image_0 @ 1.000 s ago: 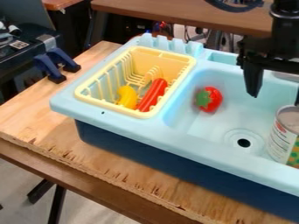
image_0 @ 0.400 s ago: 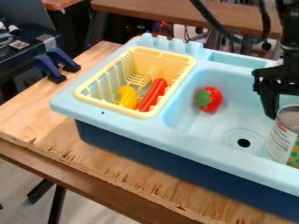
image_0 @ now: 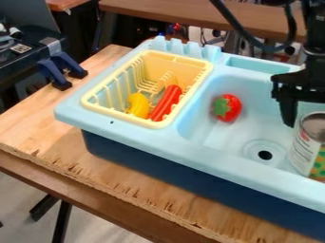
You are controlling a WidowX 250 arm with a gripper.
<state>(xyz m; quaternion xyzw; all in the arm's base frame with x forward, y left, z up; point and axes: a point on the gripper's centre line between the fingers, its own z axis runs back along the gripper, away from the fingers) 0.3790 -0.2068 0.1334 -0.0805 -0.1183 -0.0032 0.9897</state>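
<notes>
Hand [image_0: 290,114]: beside can [image_0: 309,149] at basin's right, open, grip on anything unclear, cannot tell | red-and-green toy [image_0: 228,108]: in basin [image_0: 200,126] | yellow, red pieces: in yellow rack [image_0: 157,125]

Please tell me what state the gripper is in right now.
Gripper: at the view's right edge, by the can; it is open; whether it is holding anything cannot be told.
</notes>
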